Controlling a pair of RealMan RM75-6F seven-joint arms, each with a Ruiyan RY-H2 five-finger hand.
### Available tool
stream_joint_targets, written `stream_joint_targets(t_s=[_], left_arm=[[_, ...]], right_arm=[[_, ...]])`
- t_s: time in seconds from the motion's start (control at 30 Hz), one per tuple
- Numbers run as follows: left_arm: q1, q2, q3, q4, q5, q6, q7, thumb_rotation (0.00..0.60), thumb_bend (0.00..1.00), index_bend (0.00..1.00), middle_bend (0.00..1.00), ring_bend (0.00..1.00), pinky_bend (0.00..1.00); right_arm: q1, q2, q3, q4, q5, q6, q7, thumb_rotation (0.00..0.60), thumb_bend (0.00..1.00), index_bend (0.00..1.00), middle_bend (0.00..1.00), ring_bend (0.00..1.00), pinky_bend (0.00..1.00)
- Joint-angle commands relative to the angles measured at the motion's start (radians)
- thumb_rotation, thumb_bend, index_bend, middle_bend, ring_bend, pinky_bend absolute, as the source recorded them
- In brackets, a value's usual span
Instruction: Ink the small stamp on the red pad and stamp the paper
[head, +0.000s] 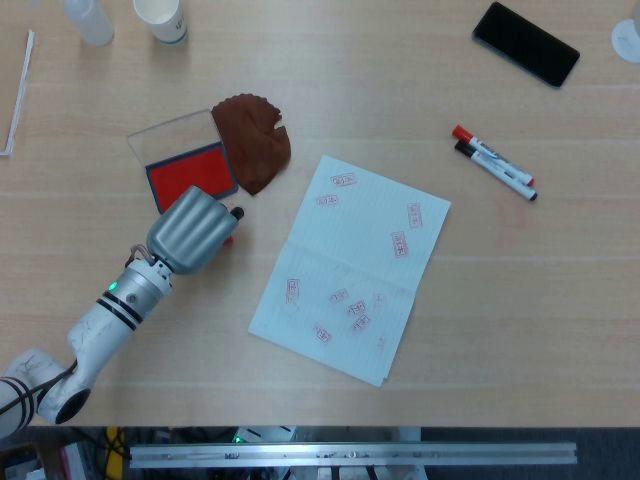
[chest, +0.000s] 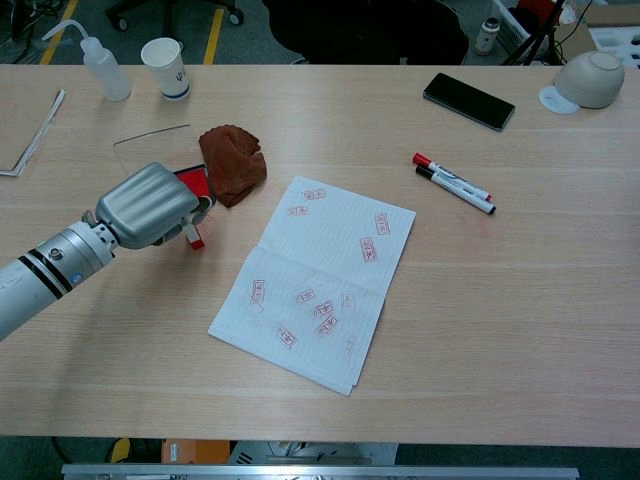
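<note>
Wood table (head: 560, 300) holds the paper (head: 350, 265) and red pad (head: 190, 177). My left hand (head: 190, 230) grips the small stamp (chest: 195, 238) right beside the pad.

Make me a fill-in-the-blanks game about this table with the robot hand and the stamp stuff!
1. The left hand holds the small stamp next to the ____ ink pad.
2. The brown cloth lies between the ink pad and the ____.
3. The two markers lie side by side below the black ____.

Missing words: red; paper; phone
</note>
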Motion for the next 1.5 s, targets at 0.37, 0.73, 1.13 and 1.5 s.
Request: stream_joint_targets(t_s=[0.37, 0.73, 1.13, 1.5], left_arm=[[0.003, 0.054, -0.007, -0.100, -0.005, 0.017, 0.027, 0.600, 0.31, 0.36, 1.00, 0.99, 1.00], [0.029, 0.285, -0.056, -0.436, -0.104, 0.020, 0.004, 0.600, 0.31, 0.32, 0.92, 0.89, 1.00], [0.153, 0.475, -0.104, -0.594, -0.325, 0.088, -0.119, 0.600, 0.31, 0.32, 0.70, 0.64, 1.00], [0.304, 0.538, -0.082, -0.593, -0.323, 0.256, -0.242, 0.600, 0.31, 0.36, 0.69, 0.62, 1.00]], right_arm=[[0.001, 0.000, 0.003, -0.003, 0.000, 0.002, -0.003, 0.600, 0.19, 0.25, 0.31, 0.19, 0.24], [0.010, 0.015, 0.007, -0.004, 0.005, -0.014, 0.011, 0.600, 0.19, 0.25, 0.31, 0.19, 0.24], [0.029, 0.011, 0.003, 0.021, -0.006, -0.045, 0.040, 0.600, 0.19, 0.25, 0.31, 0.19, 0.24], [0.025, 0.000, -0.008, 0.023, -0.044, -0.021, 0.040, 0.600, 0.19, 0.25, 0.31, 0.19, 0.24]])
